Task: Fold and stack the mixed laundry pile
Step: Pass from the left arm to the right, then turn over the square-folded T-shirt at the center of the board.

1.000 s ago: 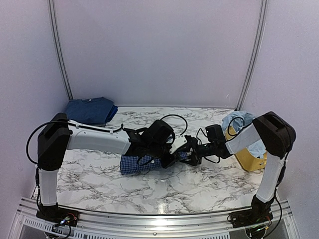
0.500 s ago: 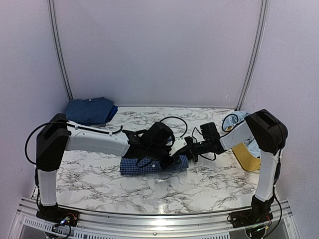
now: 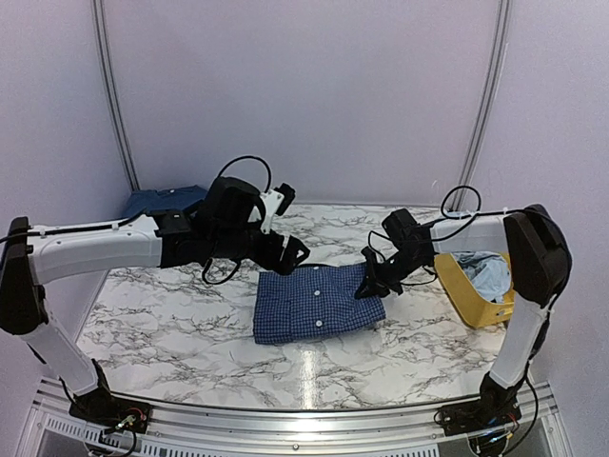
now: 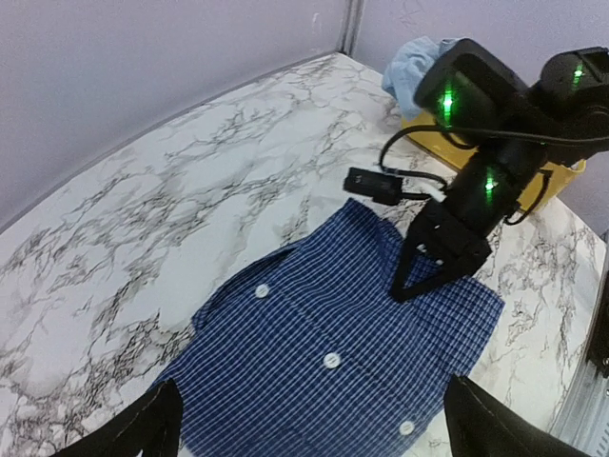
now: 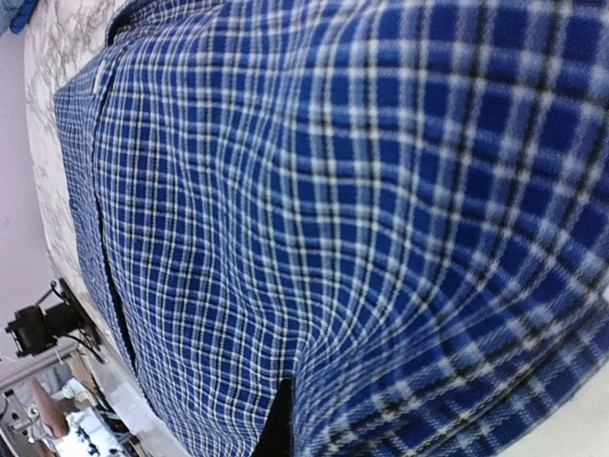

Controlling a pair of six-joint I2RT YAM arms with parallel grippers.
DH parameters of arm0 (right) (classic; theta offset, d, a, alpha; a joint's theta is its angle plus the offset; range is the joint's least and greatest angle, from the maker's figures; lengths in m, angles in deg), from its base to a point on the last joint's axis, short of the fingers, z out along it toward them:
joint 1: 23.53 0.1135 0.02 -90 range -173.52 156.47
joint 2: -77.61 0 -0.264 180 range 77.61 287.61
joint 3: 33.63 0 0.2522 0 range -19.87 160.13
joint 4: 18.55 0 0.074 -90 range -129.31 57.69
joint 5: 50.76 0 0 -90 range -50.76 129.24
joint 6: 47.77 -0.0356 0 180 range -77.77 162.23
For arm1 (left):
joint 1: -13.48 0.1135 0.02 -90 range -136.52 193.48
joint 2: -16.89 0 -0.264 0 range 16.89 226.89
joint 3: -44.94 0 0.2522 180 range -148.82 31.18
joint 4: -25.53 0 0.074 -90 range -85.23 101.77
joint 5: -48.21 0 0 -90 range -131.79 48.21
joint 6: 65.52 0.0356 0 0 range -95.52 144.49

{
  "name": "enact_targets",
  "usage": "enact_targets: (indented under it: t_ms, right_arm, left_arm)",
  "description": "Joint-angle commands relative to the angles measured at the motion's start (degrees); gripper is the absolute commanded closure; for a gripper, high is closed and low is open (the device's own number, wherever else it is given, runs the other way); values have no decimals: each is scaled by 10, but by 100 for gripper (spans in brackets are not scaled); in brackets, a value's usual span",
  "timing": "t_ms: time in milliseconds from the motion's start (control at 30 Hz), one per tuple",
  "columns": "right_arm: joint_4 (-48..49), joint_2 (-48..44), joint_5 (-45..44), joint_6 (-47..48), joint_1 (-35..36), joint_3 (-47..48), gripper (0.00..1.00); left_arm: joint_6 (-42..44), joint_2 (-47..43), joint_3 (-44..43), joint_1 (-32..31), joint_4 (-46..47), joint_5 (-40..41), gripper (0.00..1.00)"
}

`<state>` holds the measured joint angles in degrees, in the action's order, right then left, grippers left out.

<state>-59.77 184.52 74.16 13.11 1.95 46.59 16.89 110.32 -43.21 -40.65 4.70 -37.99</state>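
The navy small-check shirt (image 3: 319,303) lies folded flat on the marble table (image 3: 190,324), its white buttons facing up (image 4: 331,360). My left gripper (image 3: 285,249) hovers open above its back-left side, and both black fingertips (image 4: 157,428) stand wide apart over the cloth with nothing between them. My right gripper (image 3: 366,286) is shut, its tips pinching the shirt's right part (image 4: 395,290). In the right wrist view the checked fabric (image 5: 314,209) fills the frame and puckers toward the dark fingertip (image 5: 281,428).
A folded dark-blue piece (image 3: 162,202) lies at the table's back-left corner. The yellow tub (image 3: 476,303) stands at the right edge with a light-blue garment (image 3: 481,271) in it. That garment (image 4: 414,62) also shows in the left wrist view. The right arm's cables (image 4: 390,186) hang over the shirt.
My left gripper opened, let go of the shirt and rose toward the back left. The shirt now lies farther right and flat. My right gripper closed on its right part.
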Motion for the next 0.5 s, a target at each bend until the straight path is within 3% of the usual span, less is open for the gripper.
enact_targets:
  t_ms: [0,200,400,467]
  right_arm:
    - [-167,-58,-114,101,-17,43,100]
    - [-331,-116,-302,143,-31,123,100]
    - [-477,-155,-534,125,-32,229,100]
    - [-512,-153,-574,125,-31,264,100]
  left_arm:
    - [-51,-43,49,9,-54,8,1]
    - [-75,-126,116,17,-79,10,1]
    - [-97,-243,190,23,-106,25,1]
    - [-97,-279,209,24,-119,35,1]
